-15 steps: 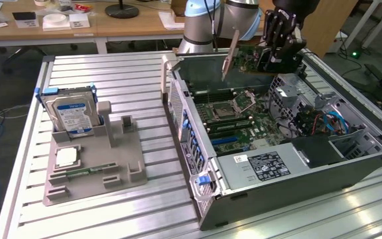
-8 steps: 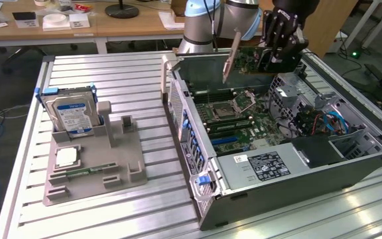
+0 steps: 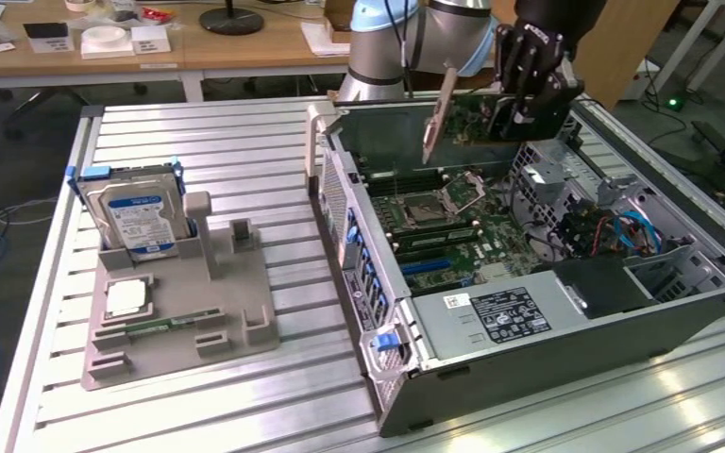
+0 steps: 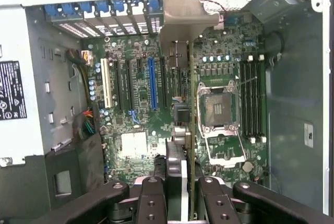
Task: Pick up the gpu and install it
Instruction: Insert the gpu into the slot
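Slatted metal worktop [image 3: 211, 142] carries an open computer case [image 3: 665, 311] lying on its side, with a grey fixture [image 3: 186, 311] beside it on the exterior view's left that holds a hard drive [image 3: 143, 212]. My hand [image 3: 523, 106] hangs above the far end of the case, pinching the gpu [image 3: 466, 121] so that the card stands on edge in the air, well clear of the motherboard [image 3: 463, 250]. Its metal bracket [image 3: 438, 104] points down toward the case's rear wall.

From the wrist, I see the gpu as a thin line between the fingers [image 4: 151, 198], running parallel to the expansion slots. That line seems to sit nearer the CPU socket [image 4: 219, 104] than the blue slot [image 4: 152, 83]. With the card held this high, I can't be sure how much of that offset is real and how much is just perspective.

I judge this step to be about alignment rather than force. The card should stay square and upright. Its edge should be lined up along the full length of the chosen slot. The bracket should meet the rear opening cleanly. Any tilt risks the connector catching on the slot's lip or scraping nearby components.
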`<state>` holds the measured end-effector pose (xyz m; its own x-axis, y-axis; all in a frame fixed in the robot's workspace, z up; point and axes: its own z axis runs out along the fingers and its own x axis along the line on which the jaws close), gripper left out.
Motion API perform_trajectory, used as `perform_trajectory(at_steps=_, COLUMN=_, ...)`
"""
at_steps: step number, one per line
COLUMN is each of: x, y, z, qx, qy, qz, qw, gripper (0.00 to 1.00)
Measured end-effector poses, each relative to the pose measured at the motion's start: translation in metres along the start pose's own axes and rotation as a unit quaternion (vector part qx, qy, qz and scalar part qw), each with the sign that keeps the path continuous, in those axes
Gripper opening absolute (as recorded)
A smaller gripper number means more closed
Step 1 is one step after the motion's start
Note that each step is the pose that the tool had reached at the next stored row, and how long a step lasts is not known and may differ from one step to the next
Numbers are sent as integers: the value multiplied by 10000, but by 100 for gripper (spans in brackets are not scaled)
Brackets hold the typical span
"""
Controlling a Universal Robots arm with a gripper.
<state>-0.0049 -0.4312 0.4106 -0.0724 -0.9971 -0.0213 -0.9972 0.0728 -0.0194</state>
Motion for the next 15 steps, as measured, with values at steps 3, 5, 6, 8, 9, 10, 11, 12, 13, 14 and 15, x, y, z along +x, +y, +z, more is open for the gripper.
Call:
perform_trajectory(at_steps=3, x=2, y=1, z=46, qx=-4, qy=-8, qz=-163, qw=9999, gripper=28)
perform_trajectory(at_steps=5, x=10, y=1, z=84, qx=-5, qy=-9, qz=-211, qw=9998, gripper=28)
perform_trajectory(at_steps=6, x=14, y=1, z=102, qx=-5, qy=-10, qz=-213, qw=9998, gripper=28)
perform_trajectory(at_steps=8, x=22, y=0, z=134, qx=-8, qy=-8, qz=-217, qw=9998, gripper=28)
perform_trajectory(at_steps=9, x=22, y=1, z=148, qx=-9, qy=-8, qz=-217, qw=9998, gripper=28)
perform_trajectory(at_steps=10, x=19, y=2, z=165, qx=-9, qy=-8, qz=-222, qw=9998, gripper=28)
perform_trajectory(at_steps=11, x=19, y=3, z=184, qx=-10, qy=-8, qz=-226, qw=9997, gripper=28)
perform_trajectory(at_steps=12, x=19, y=6, z=199, qx=-13, qy=-7, qz=-226, qw=9997, gripper=28)
perform_trajectory(at_steps=13, x=20, y=11, z=207, qx=-17, qy=-6, qz=-225, qw=9997, gripper=28)
perform_trajectory(at_steps=14, x=19, y=10, z=207, qx=-18, qy=0, qz=-226, qw=9997, gripper=28)
perform_trajectory(at_steps=15, x=20, y=11, z=208, qx=-18, qy=1, qz=-226, qw=9997, gripper=28)
